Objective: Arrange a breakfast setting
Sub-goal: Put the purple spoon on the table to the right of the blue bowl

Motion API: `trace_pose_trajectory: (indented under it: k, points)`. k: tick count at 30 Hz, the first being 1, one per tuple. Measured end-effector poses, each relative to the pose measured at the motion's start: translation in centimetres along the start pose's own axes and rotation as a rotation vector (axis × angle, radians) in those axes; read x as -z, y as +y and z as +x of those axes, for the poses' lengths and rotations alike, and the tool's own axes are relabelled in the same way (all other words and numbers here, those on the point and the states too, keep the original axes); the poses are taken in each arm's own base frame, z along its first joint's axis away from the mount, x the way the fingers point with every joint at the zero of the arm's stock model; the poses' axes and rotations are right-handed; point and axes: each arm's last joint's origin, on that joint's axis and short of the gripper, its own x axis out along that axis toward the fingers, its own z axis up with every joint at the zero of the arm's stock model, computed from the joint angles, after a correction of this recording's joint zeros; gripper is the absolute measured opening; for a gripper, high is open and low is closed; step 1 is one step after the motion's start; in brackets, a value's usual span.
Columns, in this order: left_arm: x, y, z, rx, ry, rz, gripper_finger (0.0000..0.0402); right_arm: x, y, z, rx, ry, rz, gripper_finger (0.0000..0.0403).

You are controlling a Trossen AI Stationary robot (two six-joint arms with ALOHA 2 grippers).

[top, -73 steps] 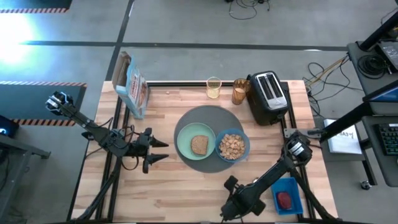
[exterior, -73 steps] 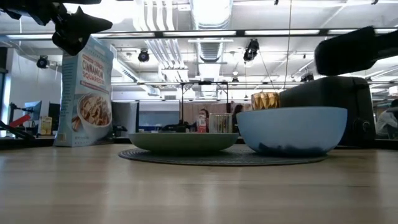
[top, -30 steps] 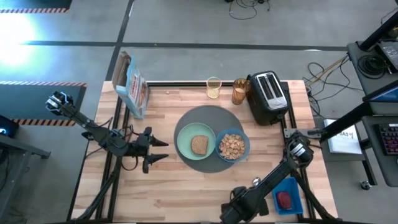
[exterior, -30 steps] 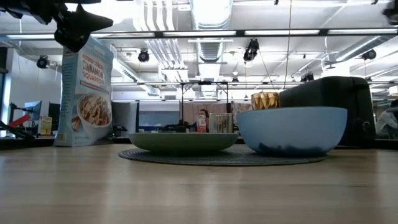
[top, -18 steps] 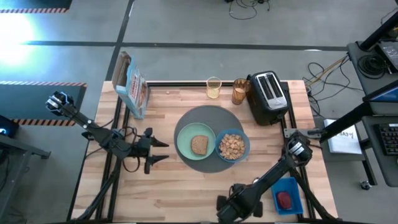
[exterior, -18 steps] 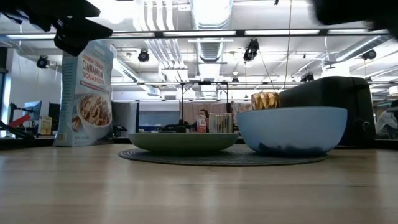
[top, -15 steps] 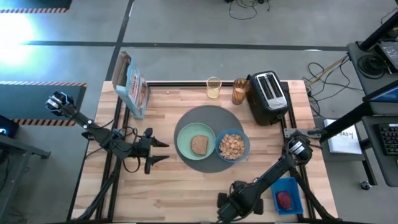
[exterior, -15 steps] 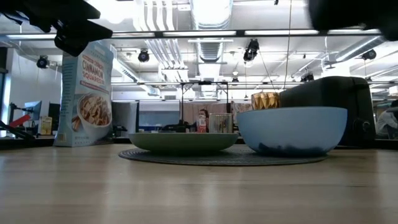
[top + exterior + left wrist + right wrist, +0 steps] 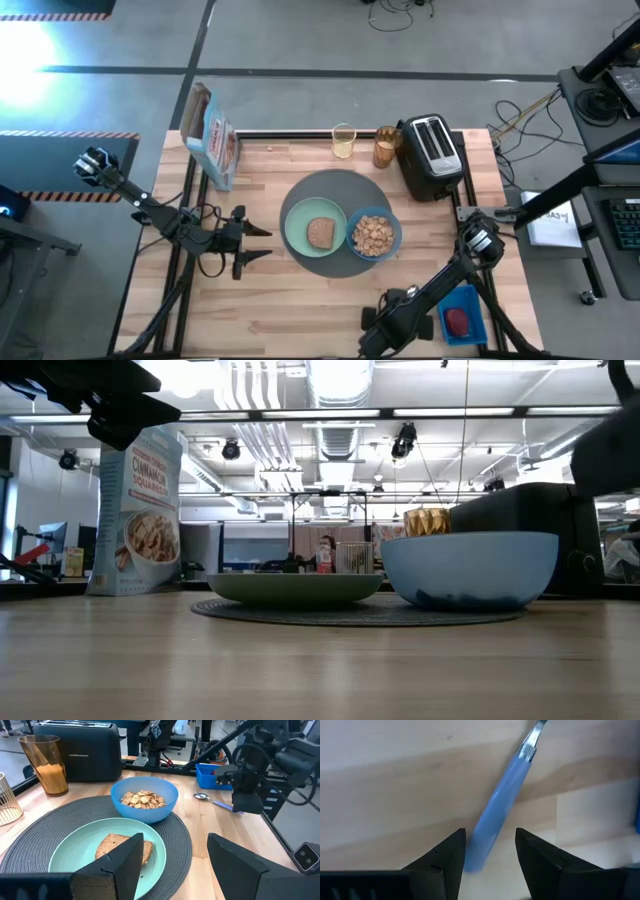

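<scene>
One spoon (image 9: 502, 805), blue-handled, lies on the counter (image 9: 290, 300) directly beneath the right gripper (image 9: 490, 847); its open fingers straddle the handle end, the long axis running diagonally away. The left gripper (image 9: 250, 243), fingers open, waits beside the mat (image 9: 340, 182).

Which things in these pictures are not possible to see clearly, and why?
- Spoon: right wrist view cuts off its bowl at the edge; high view hides its handle under the right arm.
- Amber glass: low view, lower part behind the blue bowl.
- Toast slice: left wrist view, partly behind the left gripper.
</scene>
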Motion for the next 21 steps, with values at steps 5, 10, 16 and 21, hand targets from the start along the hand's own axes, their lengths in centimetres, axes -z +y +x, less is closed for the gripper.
trace_pose_trajectory:
  k: [5, 10, 16, 21]
  points:
    - [0.0, 0.0, 0.0, 0.0, 0.001, 0.005, 0.0205, -0.6, -0.2, 1.1, 0.023, -0.025, 0.007, 0.0156]
    - [0.1, 0.0, 0.0, -0.01, 0.003, 0.008, 0.0205, -0.8, -0.2, 1.2, -0.009, -0.053, -0.035, 0.0127]
    - [0.1, 0.0, 0.0, -0.011, 0.003, 0.011, 0.0205, -0.9, -0.3, 1.6, -0.01, -0.065, -0.052, 0.0062]
    - [0.0, 0.0, 0.0, -0.011, 0.002, 0.011, 0.0205, -1.6, -0.9, 2.3, 0.042, -0.115, -0.054, 0.0038]
